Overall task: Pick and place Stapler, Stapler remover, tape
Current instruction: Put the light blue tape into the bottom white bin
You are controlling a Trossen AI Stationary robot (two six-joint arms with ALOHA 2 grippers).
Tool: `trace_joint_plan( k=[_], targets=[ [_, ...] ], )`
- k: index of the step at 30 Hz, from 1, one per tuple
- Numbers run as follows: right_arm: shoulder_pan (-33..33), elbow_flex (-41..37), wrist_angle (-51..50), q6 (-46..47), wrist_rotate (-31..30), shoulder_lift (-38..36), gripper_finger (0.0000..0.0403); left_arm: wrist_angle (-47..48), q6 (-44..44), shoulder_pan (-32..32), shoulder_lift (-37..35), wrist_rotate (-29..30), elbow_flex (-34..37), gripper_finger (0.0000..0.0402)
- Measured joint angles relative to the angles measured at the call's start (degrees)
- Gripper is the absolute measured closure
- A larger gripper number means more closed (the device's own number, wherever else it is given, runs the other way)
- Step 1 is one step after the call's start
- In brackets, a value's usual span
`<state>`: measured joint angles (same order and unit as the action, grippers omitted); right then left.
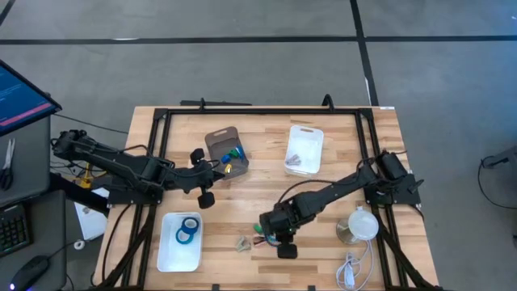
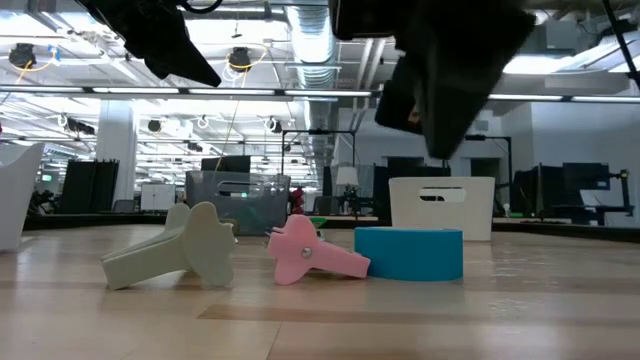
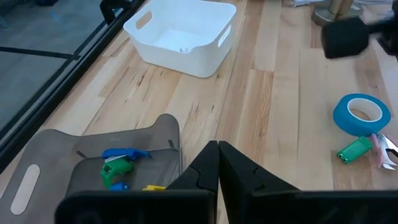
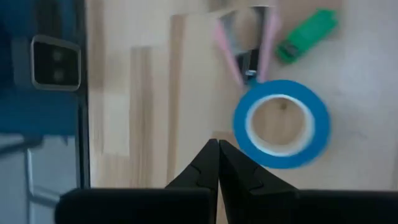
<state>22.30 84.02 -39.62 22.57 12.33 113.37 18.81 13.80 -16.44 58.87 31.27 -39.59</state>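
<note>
R gripper [image 4: 217,146] over loose tape roll [image 4: 282,123], fingers pressed together, empty.
Risk: descending closed shoves roll into pink remover [image 4: 245,46] touching it. L gripper [image 3: 217,149] also closed, idle.

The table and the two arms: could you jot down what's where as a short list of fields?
left gripper: shut, empty, over the grey bin
right gripper: shut, empty, beside the loose tape roll
grey bin contents: small green, blue and yellow items
left white tray: blue tape rolls
far white bin: small items, unclear
near the loose roll: pink staple remover, green stapler
</note>
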Motion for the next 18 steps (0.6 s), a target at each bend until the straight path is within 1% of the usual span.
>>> trace_joint_plan(
  k=[3,5,6,8,9,11,13,15,18],
  targets=[
    [1.38,-0.28,-0.91,-6.63,-0.02,1.33,0.0403,0.00,0.00,-0.01,0.00,0.00,0.00,0.0400],
    [2.20,-0.02,1.04,-12.00,-0.20,2.41,0.0403,-0.02,0.00,0.01,0.00,0.00,0.00,0.0400],
    [2.67,-0.17,-0.23,-14.44,-0.31,2.46,0.0403,0.02,0.00,-0.01,0.00,0.00,0.00,0.0400],
    [3.30,0.07,1.01,-17.35,-1.19,3.34,0.0403,0.06,0.00,-0.01,0.00,0.00,0.00,0.0400],
    [3.36,0.15,1.58,-18.11,-2.17,3.88,0.0403,0.13,0.00,0.01,0.00,0.00,0.00,0.0400],
    [3.37,-0.19,-1.49,-18.58,-3.59,3.98,0.0403,0.03,0.00,0.01,0.00,0.00,0.00,0.0400],
    [2.88,0.18,0.12,-18.25,-3.84,4.50,0.0403,0.20,0.00,0.01,0.02,0.00,0.02,0.0400],
    [2.40,-0.05,-1.28,-18.21,-3.87,4.71,0.0403,-0.02,0.00,-0.01,0.02,0.00,0.02,0.0400],
    [1.90,0.03,0.20,-18.03,-3.88,5.10,0.0403,0.01,0.00,0.01,0.02,0.00,0.02,0.0400]
  ],
)
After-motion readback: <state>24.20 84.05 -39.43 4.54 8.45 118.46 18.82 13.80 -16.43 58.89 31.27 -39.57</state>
